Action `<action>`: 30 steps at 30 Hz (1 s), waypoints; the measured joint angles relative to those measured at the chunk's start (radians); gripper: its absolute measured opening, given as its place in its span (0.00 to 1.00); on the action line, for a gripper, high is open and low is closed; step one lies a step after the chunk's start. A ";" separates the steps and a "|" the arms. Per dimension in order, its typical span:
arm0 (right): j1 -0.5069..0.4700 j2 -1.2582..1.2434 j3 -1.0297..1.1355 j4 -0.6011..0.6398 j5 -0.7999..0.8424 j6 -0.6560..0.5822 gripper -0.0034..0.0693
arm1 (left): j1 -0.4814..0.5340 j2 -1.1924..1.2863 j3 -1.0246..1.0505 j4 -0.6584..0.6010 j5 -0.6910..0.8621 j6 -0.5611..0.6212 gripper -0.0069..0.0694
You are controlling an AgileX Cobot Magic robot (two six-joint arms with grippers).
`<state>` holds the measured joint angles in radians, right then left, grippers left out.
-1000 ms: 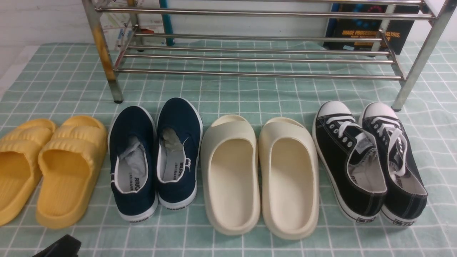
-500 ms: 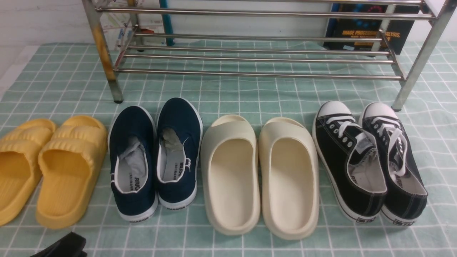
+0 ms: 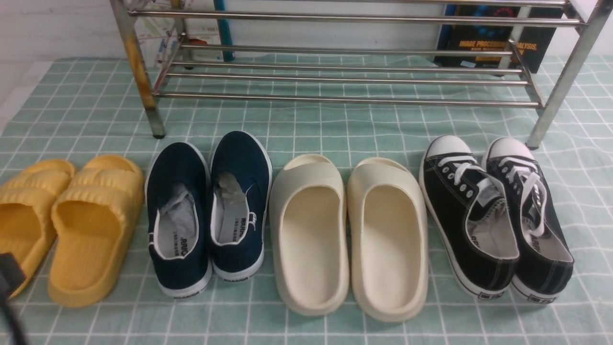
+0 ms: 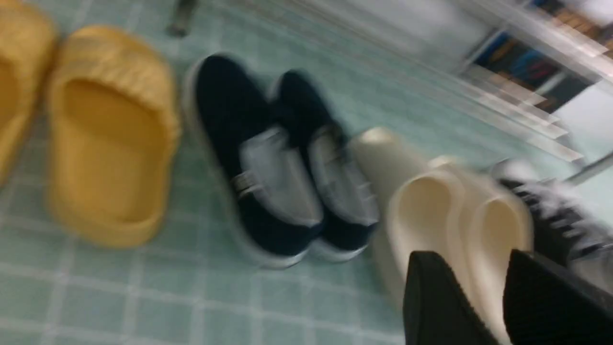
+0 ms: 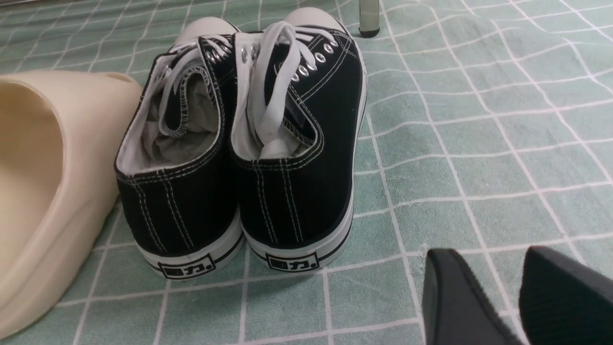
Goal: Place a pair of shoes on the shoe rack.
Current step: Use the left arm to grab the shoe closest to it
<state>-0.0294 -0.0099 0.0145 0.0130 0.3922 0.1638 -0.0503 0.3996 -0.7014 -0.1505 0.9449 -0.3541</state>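
The pair of shoes, two navy slip-ons with white soles, stands side by side on the green checked cloth, left shoe (image 3: 176,187) and right shoe (image 3: 242,165), toes toward the shoe rack (image 3: 345,100). The blurred left wrist view shows both shoes (image 4: 230,105) (image 4: 306,103) beyond my left gripper (image 4: 471,256), which hangs open and empty, well short of them. A dark part of my left arm (image 3: 7,275) shows at the front view's lower left edge. My right gripper (image 5: 486,254) is open and empty over the cloth, behind and to the side of the black sneakers.
Yellow slides (image 3: 91,225) lie left of the navy shoes and cream slides (image 3: 349,230) right of them. Black lace-up sneakers (image 3: 493,215) stand at the far right. A dark book (image 3: 488,43) leans behind the rack.
The dark part of my left arm has moved from the bottom edge leftward and upward to the picture's left edge. The shoes have not moved.
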 joint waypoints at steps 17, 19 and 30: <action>0.000 0.000 0.000 0.000 0.000 0.000 0.39 | -0.254 0.834 -0.311 0.293 0.240 0.008 0.40; 0.000 0.000 0.000 0.000 0.000 0.000 0.39 | -0.258 0.899 -0.340 0.288 0.226 -0.019 0.40; 0.000 0.000 0.000 0.000 0.000 0.000 0.39 | -0.170 1.178 -0.424 0.150 0.022 -0.141 0.40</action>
<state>-0.0294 -0.0099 0.0145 0.0130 0.3922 0.1638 -0.2207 1.5777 -1.1257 0.0000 0.9671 -0.4952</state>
